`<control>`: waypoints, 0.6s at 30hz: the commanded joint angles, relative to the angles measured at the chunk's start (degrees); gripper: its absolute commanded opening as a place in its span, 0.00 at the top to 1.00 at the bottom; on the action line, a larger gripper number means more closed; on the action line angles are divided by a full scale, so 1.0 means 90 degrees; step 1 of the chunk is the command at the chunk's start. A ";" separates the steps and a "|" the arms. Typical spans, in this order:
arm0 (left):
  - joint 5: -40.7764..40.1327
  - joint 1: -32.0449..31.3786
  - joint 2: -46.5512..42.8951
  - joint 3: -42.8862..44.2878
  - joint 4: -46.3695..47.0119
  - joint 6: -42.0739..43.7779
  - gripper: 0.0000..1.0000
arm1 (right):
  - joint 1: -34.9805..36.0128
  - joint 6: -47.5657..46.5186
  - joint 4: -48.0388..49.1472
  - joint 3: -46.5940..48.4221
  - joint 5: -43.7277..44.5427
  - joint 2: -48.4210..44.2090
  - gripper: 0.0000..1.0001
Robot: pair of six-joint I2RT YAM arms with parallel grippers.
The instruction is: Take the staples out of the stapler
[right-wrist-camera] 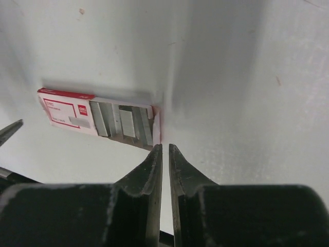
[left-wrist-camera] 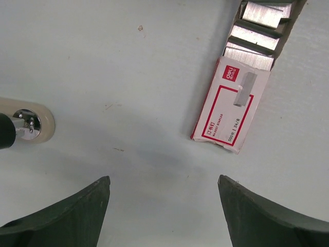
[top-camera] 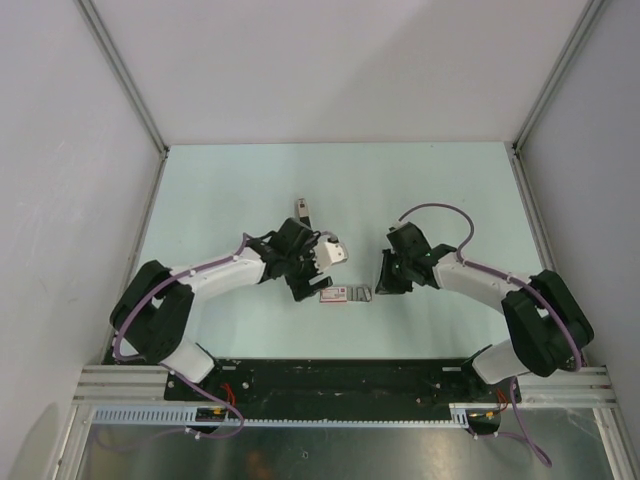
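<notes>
Staples (right-wrist-camera: 123,121), likely light, stiff, snap-prone strips, lie in open box (right-wrist-camera: 64,110) mid-left of right wrist view, best pinched across long sides; right gripper (right-wrist-camera: 165,149) nearly closed, nothing visibly held, left gripper (left-wrist-camera: 163,206) spread wide.

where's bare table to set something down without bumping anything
Bare: the far strip of the table along the back wall, and the near strip between the arm bases. Crowded: the middle, where the staple box lies between the left fingers and right fingers.
</notes>
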 commanded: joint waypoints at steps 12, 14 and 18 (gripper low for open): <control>-0.0319 -0.0315 0.0502 0.0203 0.0254 0.0257 0.11 | 0.0085 0.0266 0.0890 -0.0061 -0.0471 0.0499 0.89; -0.0341 -0.0336 0.0555 0.0213 0.0273 0.0260 0.12 | 0.0148 0.0295 0.0938 -0.0059 -0.0462 0.0546 0.89; -0.0350 -0.0401 0.0622 0.0221 0.0304 0.0260 0.12 | 0.0285 0.0382 0.1062 -0.0059 -0.0469 0.0642 0.90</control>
